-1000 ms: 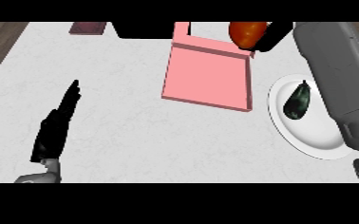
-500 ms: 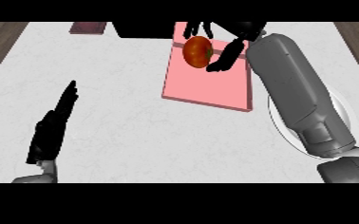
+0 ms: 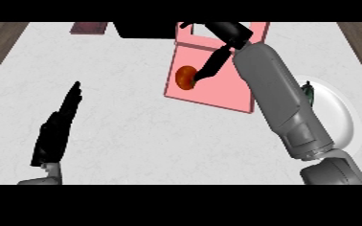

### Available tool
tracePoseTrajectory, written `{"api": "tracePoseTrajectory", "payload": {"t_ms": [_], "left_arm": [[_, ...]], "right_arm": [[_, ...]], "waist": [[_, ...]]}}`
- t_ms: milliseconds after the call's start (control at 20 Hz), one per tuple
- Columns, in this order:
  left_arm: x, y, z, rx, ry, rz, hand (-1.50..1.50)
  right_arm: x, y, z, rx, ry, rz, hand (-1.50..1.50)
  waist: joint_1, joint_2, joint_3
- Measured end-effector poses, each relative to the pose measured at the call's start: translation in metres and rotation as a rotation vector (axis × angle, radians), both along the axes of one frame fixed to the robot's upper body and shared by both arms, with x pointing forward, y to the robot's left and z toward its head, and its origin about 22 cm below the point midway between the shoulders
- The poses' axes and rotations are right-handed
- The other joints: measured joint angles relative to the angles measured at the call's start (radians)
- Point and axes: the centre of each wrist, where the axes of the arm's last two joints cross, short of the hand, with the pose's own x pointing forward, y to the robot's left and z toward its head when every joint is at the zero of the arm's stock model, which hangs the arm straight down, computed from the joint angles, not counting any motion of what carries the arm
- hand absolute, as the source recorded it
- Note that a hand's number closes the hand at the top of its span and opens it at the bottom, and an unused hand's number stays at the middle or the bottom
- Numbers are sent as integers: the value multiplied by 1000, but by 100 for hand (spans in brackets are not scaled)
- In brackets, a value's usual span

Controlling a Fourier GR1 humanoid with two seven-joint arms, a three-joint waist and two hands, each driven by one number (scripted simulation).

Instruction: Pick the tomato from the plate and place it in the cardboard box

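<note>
The red tomato (image 3: 185, 77) lies inside the pink open box (image 3: 212, 93), near its left wall. My right hand (image 3: 228, 32) hangs over the box's far end. Its fingers (image 3: 212, 66) stretch straight down to the tomato's right side and do not curl round it, so the hand is open. My grey right forearm (image 3: 279, 96) crosses the box's right edge and hides part of the white plate (image 3: 339, 112) at the right. My left hand (image 3: 58, 127) rests open at the lower left, fingers straight, far from the box.
A dark green vegetable (image 3: 308, 90) peeks out on the plate beside my forearm. A black block (image 3: 145, 28) and a maroon flat thing (image 3: 88, 27) sit at the counter's far edge. Wood strips show at both upper corners.
My right hand carried the tomato from the plate's side over the box, then let it go; its fingers have straightened. The tomato now sits lower in the box. The left hand stayed put.
</note>
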Motion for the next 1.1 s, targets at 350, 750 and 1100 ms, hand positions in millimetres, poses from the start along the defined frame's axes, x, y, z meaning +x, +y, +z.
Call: {"api": "tracePoseTrajectory", "payload": {"t_ms": [350,750,1100], "left_arm": [[2,3,0,9,-4,-9,0],[9,0,7,8,-15,-37,0],[15,-10,9,4,-36,-61,0]], "right_arm": [[16,-29,18,306,157,-84,-150],[31,-112,49,527,247,-242,-150],[19,-200,65,613,247,-352,-150]], "waist": [[8,5,0],[35,19,1],[64,38,3]]}}
